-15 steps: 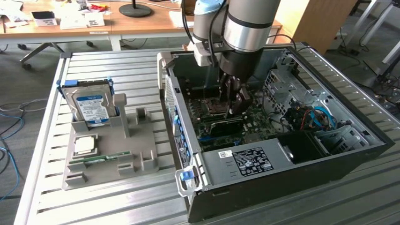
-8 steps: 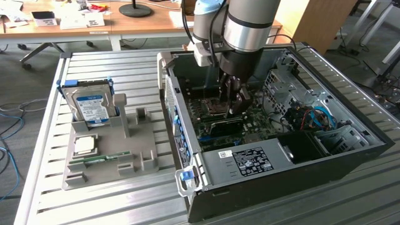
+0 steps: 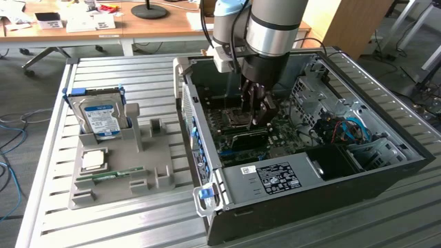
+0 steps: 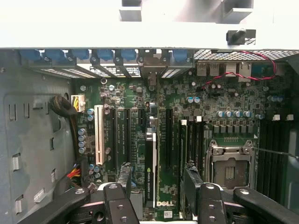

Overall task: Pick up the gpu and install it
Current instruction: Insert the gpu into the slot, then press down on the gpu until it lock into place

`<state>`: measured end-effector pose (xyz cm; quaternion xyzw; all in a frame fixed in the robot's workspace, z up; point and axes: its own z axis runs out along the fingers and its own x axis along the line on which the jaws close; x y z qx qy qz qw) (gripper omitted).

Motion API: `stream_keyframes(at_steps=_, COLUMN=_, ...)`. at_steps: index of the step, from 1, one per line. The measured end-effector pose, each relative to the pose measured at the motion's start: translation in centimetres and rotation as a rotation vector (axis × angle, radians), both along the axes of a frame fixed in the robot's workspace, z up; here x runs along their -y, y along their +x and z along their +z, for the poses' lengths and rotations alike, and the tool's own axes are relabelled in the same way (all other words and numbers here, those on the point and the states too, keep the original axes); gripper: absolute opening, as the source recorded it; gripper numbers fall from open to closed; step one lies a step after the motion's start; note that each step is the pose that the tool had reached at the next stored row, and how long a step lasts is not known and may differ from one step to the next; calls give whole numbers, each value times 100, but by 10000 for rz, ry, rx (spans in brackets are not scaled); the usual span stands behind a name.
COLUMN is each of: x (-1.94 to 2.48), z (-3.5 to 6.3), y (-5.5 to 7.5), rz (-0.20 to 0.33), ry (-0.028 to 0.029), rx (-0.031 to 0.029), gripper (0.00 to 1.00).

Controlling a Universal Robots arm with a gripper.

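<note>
Tool hanging spread open inside the PC case, gpu already sitting on edge in its slot.

Going from the exterior view's left: the grey parts holder [image 3: 117, 170] on the slatted worktop [image 3: 138, 227] has the hard drive [image 3: 100, 118] with the blue label standing upright, with a CPU chip [image 3: 93, 159] and a green RAM stick [image 3: 110, 176] lying lower down in it. Next over is the open computer case [image 3: 310, 170], where the arm [image 3: 272, 31] reaches straight down and the tool [image 3: 257, 106] sits just above the motherboard [image 3: 238, 121]. In the wrist view the gpu [image 4: 150, 170] stands edge-up in a slot on the board, between the two fingers [image 4: 125, 175], which aren't touching it. The empty CPU socket [image 4: 230, 170] is just beside the far finger.
</note>
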<state>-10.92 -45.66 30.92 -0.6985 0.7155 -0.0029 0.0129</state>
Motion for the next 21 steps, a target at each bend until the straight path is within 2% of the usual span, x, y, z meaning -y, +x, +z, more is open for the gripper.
stream_keyframes(at_steps=15, x=-1, z=0, y=0, rz=-1, ry=0, rx=0, gripper=56)
stream_keyframes(at_steps=16, x=-1, z=0, y=-1, rz=-1, ry=-1, rx=0, gripper=50)
stream_keyframes(at_steps=17, x=-1, z=0, y=-1, rz=-1, ry=0, rx=0, gripper=50)
stream_keyframes(at_steps=19, x=-1, z=0, y=0, rz=-1, ry=0, rx=0, gripper=38)
stream_keyframes(at_steps=20, x=-1, z=0, y=0, rz=-1, ry=-1, rx=0, gripper=38)
stream_keyframes(at_steps=21, x=-1, z=0, y=0, rz=-1, ry=0, rx=0, gripper=32)
